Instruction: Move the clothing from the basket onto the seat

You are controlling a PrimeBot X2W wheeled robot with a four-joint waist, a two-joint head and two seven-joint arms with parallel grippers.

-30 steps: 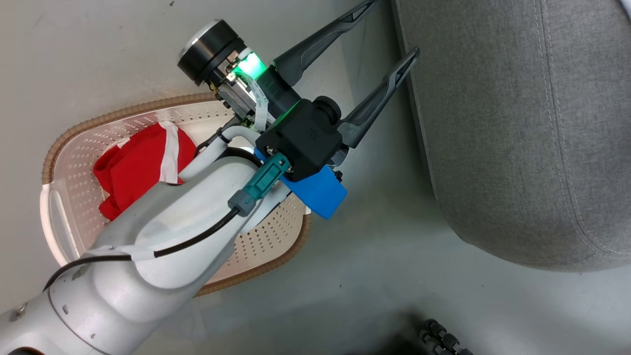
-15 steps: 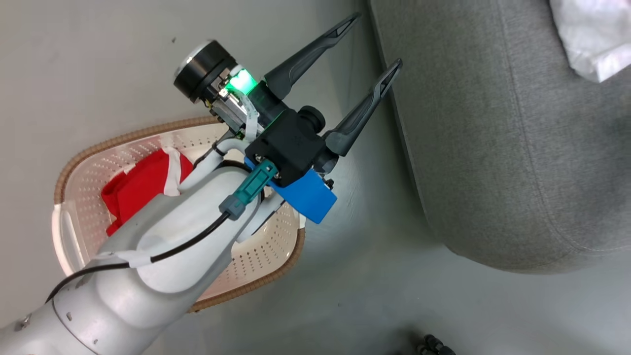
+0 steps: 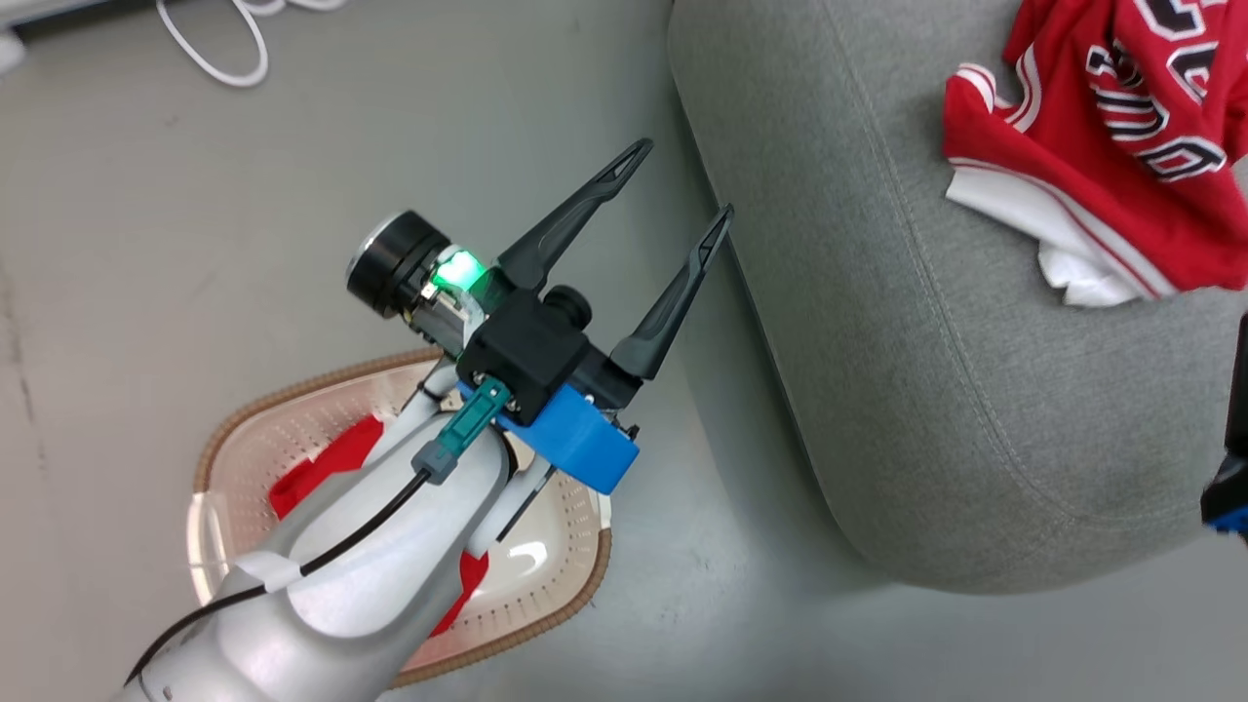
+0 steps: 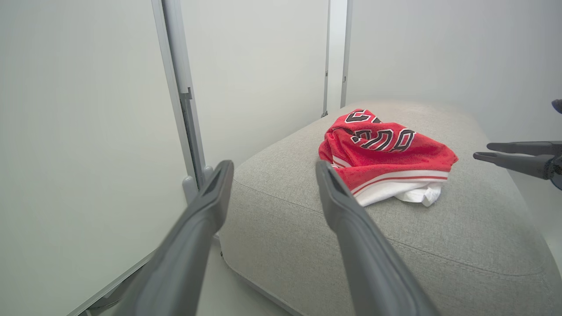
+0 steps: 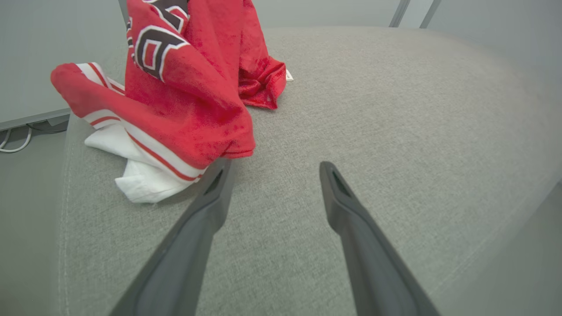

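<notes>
A red garment [image 3: 327, 466] lay in the basket [image 3: 292, 392]. My left gripper [image 3: 684, 178] was spread open and empty, aimed towards the seat [image 3: 877, 390]. I judged it should turn down into the basket and pinch a thick fold. The jersey [image 3: 1102, 175] lay on the seat, with my right gripper [image 5: 275, 166] open beside it.

Grey floor [image 3: 146, 244], white cable [image 3: 234, 82], pale wall panels [image 4: 88, 109]

- Two red garments are lying about: lettered jersey [image 3: 1092, 166], second garment [image 3: 320, 471].
- One laundry basket [image 3: 556, 585] is standing.
- One seat cushion [image 3: 877, 370] is showing.
- Two grippers are hovering: left gripper [image 3: 684, 177], right gripper [image 5: 275, 166].
</notes>
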